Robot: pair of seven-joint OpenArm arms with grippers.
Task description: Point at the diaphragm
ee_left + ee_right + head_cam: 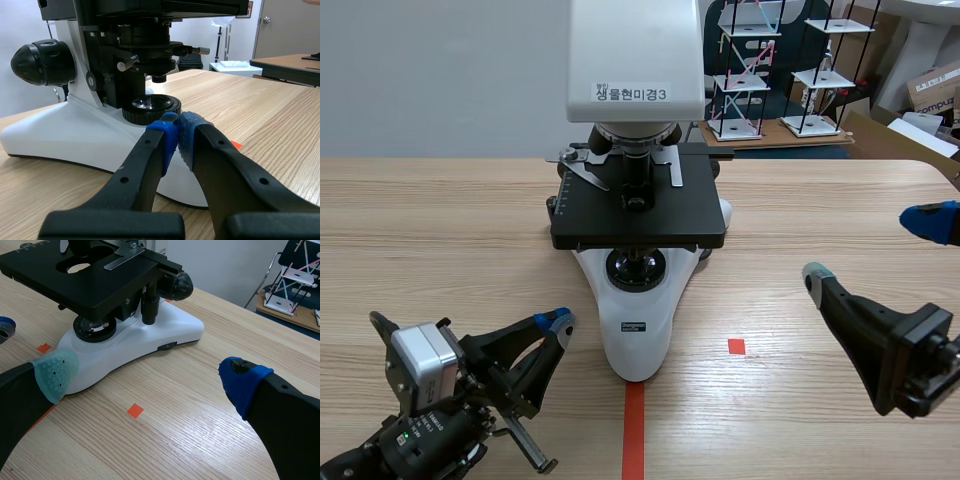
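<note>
A white microscope [638,330] with a black stage [638,215] stands mid-table. Its diaphragm [150,37] is the black assembly under the stage, above the round base lamp [150,105], with a small lever [194,50] sticking out. In the scene view the stage hides it. My left gripper [560,322] [179,131] is shut on nothing, low beside the base's left flank, its tips aimed at the lamp ring below the diaphragm. My right gripper [868,246] [148,376] stands wide open to the right of the microscope, holding nothing.
The focus knob [42,62] [180,286] juts from the microscope's side. An orange tape line [633,430] and square [736,346] mark the table. Wire shelf models [750,70] and cardboard boxes [935,90] stand beyond the table's far right.
</note>
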